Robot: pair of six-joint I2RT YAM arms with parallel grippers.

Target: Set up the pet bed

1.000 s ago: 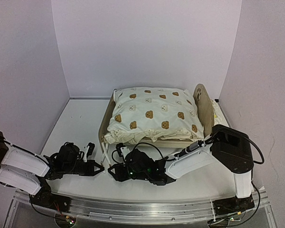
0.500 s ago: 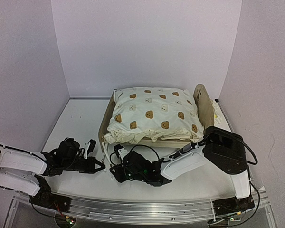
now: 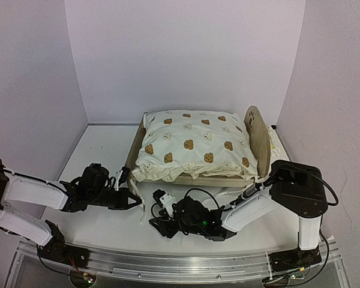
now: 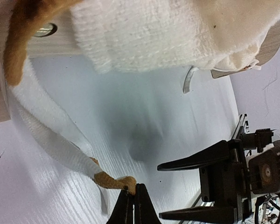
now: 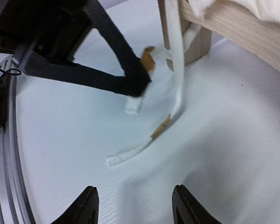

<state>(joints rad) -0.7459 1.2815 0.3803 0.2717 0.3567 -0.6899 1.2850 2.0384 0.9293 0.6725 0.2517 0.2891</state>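
The pet bed (image 3: pixel 255 133), a light-wood frame with arched end boards, stands at the back centre. A cream bear-print cushion (image 3: pixel 195 144) lies on it. White tie straps hang from its near-left corner. My left gripper (image 4: pixel 133 201) is shut on the tan-banded end of one strap (image 4: pixel 113 181), just off the bed's leg (image 5: pixel 196 43). In the top view the left gripper (image 3: pixel 137 201) sits by that corner. A second strap (image 5: pixel 144 140) lies loose on the table. My right gripper (image 5: pixel 136 205) is open and holds nothing, a little short of that strap, its jaws toward the left gripper (image 5: pixel 130 77).
The two arms lie close together on the white table (image 3: pixel 96 156) in front of the bed, with the right gripper (image 3: pixel 157 225) near the front rail (image 3: pixel 168 267). Lilac walls close in the back and both sides. A pale item (image 3: pixel 277 143) lies behind the right end board.
My left gripper has moved right and toward the bed's corner, still shut on the strap. The right gripper has drawn back to the right and opened wider.
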